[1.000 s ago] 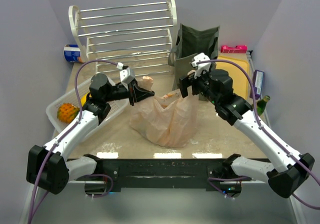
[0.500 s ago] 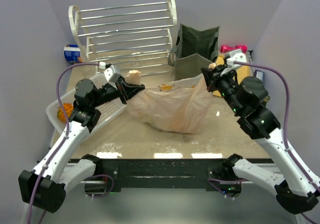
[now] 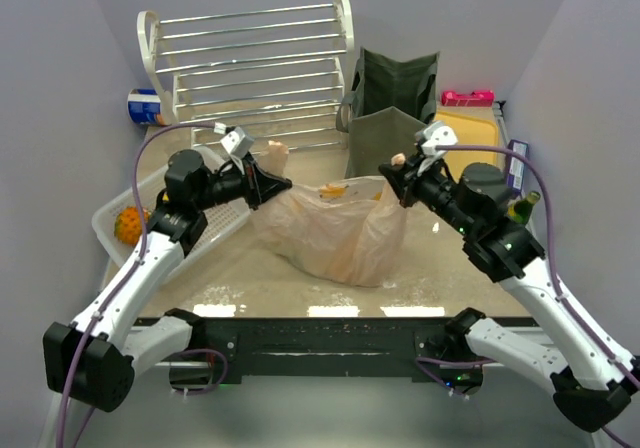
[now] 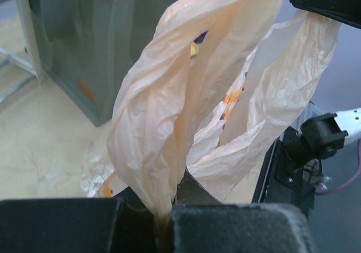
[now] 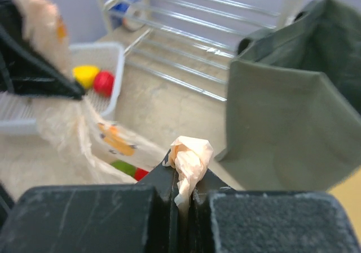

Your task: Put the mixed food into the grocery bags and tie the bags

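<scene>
The peach plastic grocery bag [image 3: 335, 233] hangs stretched between both grippers over the table. My left gripper [image 3: 270, 181] is shut on its left handle [image 4: 169, 123], whose loop sticks up past the jaws. My right gripper [image 3: 393, 178] is shut on the right handle, and a crumpled tuft [image 5: 190, 160] pokes out above the closed jaws. Green and red food [image 5: 132, 169] shows through the bag's film. The dark olive-green tote [image 3: 395, 108] stands open behind the bag. An orange fruit [image 3: 128, 225], a yellow fruit [image 5: 86, 74] and a red fruit [image 5: 103, 82] lie in the white tray.
The white slatted tray [image 3: 105, 230] sits at the left edge. A white wire rack [image 3: 250, 68] stands at the back with a blue can [image 3: 145, 106] beside it. At the right are a yellow board [image 3: 470, 133], a pink item [image 3: 467, 97], a blue box [image 3: 517, 168] and a green bottle [image 3: 522, 208].
The right gripper has shut on the bag's right handle. Both arms pulled the handles apart, spreading the bag, then came slightly back toward the middle.
</scene>
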{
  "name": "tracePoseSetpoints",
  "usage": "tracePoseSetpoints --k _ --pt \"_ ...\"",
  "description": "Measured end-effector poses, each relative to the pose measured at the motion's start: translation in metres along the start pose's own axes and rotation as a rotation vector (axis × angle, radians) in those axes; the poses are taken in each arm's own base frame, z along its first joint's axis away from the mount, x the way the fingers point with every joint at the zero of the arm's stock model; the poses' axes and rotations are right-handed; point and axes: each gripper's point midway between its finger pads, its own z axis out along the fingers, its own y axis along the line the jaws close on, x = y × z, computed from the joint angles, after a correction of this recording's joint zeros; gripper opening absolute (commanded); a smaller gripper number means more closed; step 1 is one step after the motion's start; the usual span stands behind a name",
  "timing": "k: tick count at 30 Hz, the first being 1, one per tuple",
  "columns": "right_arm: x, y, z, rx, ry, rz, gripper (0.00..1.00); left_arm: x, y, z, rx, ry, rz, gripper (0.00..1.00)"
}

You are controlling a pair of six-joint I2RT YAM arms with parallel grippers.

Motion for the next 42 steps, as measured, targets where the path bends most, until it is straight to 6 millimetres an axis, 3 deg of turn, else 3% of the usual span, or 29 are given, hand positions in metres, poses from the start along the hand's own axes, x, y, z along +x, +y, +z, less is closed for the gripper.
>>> tracePoseSetpoints --k 2,4,5,7,8,10,15,19,23,25,28,33,36,42 --pt "0.016 0.012 0.011 -0.079 0.039 -0.019 0.00 0.016 0.005 0.005 0.010 0.053 -0.038 0.00" --pt "0.032 0.025 0.023 -0.164 0.076 -0.024 0.11 0.033 0.010 0.010 0.015 0.106 -0.071 0.00" --pt "0.038 0.031 0.027 -0.199 0.090 -0.022 0.36 0.039 0.011 0.011 0.016 0.127 -0.085 0.00" --pt "0.048 0.037 0.032 -0.239 0.113 -0.012 0.63 0.046 0.013 0.011 0.014 0.151 -0.088 0.00" --pt "0.050 0.039 0.034 -0.249 0.115 -0.018 0.86 0.049 0.014 0.010 0.004 0.159 -0.092 0.00" --pt "0.049 0.039 0.034 -0.249 0.109 -0.012 0.99 0.049 0.017 0.009 -0.013 0.167 -0.086 0.00" --pt "0.030 0.029 0.019 -0.190 0.043 -0.049 0.99 0.036 0.021 0.011 -0.038 0.152 -0.052 0.00" --pt "0.012 0.016 -0.007 -0.109 -0.029 -0.066 0.87 0.030 0.025 0.014 -0.048 0.144 -0.038 0.00" --pt "-0.013 0.012 -0.033 -0.071 -0.089 -0.051 0.82 0.034 0.030 0.015 -0.067 0.157 -0.047 0.00" --pt "-0.029 0.011 -0.040 -0.053 -0.107 -0.019 0.81 0.034 0.032 0.015 -0.077 0.157 -0.048 0.00" --pt "-0.047 0.010 -0.046 -0.031 -0.112 0.034 0.70 0.034 0.033 0.015 -0.084 0.156 -0.047 0.00" --pt "-0.034 0.019 -0.049 -0.072 -0.039 0.097 0.54 0.029 0.034 0.016 -0.091 0.147 -0.038 0.00" --pt "-0.018 0.031 -0.051 -0.130 0.033 0.127 0.53 0.030 0.036 0.016 -0.096 0.149 -0.041 0.00" --pt "-0.003 0.033 -0.062 -0.131 0.099 0.154 0.50 0.032 0.039 0.017 -0.105 0.154 -0.043 0.00"
